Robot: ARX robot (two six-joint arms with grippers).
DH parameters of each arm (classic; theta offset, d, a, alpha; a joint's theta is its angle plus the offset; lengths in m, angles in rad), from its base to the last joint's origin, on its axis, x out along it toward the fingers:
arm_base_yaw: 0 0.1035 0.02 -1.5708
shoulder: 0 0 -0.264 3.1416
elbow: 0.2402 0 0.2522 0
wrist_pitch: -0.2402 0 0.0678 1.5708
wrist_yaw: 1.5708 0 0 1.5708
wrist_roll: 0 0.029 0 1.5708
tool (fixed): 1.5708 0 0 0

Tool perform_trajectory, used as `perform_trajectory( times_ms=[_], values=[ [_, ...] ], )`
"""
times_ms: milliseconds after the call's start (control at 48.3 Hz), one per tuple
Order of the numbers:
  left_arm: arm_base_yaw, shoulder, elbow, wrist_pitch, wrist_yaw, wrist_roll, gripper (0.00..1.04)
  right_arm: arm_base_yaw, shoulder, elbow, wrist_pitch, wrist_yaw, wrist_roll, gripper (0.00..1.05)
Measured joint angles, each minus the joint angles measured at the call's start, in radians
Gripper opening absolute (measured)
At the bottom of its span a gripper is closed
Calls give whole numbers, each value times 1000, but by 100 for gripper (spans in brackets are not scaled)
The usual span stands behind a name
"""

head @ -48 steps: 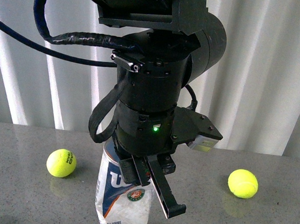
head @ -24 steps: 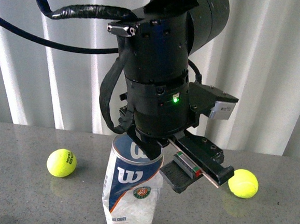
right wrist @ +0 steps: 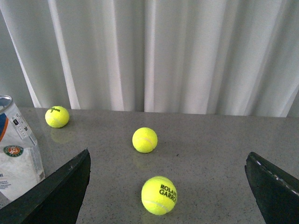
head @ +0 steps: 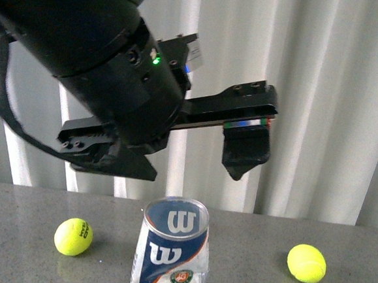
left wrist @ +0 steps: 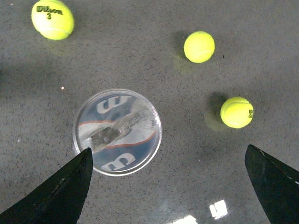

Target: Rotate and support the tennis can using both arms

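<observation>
The tennis can (head: 170, 255) stands upright on the grey speckled table (head: 247, 238), its long axis vertical and its clear round top facing up, seen from above by the front camera so the white W shows through the lid. The navy, white and orange label faces the front camera, with the W logo above the round emblem. Nothing touches the can.

The left gripper (left wrist: 168, 186) hangs directly above it, pointing straight down; in the left wrist view the can's circular top (left wrist: 117, 131) appears end-on, close to one black finger (left wrist: 56, 191), while the other finger (left wrist: 275, 182) is far off to the side. The jaws stand wide apart and hold nothing. In the front view the same arm (head: 98, 49) fills the upper left, green light lit, with its fingers spread sideways well above the can.

The right gripper (right wrist: 168, 186) is also spread wide and empty, aimed level across the table toward the white curtain (right wrist: 187, 51). The can (right wrist: 16, 149) shows at the edge of that view, beside one of its fingers (right wrist: 56, 196) but not between them.

Yellow tennis balls lie scattered: one (head: 73, 236) to the can's left and one (head: 306, 263) to its right in the front view, both well apart from it; one more (right wrist: 159, 195) shows in the right wrist view
</observation>
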Motion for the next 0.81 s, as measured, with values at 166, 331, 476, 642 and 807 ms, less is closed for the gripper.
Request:
perform_trajectory(
  times_ms=[166, 331, 476, 642, 807],
  values=[
    [5, -11, -13, 5, 0, -84, 98, 0, 0, 0, 0, 0, 0, 98],
    [13, -147, -415, 776, -463, 179, 72, 0, 0, 0, 0, 0, 0, 98],
    [116, -311, -697, 1119, -450, 280, 47, 0, 0, 0, 0, 1, 0, 98],
    [218, -454, -922, 1172, -349, 309, 13, 0, 0, 0, 0, 0, 0, 98],
    [292, -578, -1048, 1178, -272, 320, 4, 0, 0, 0, 0, 0, 0, 98]
  ],
)
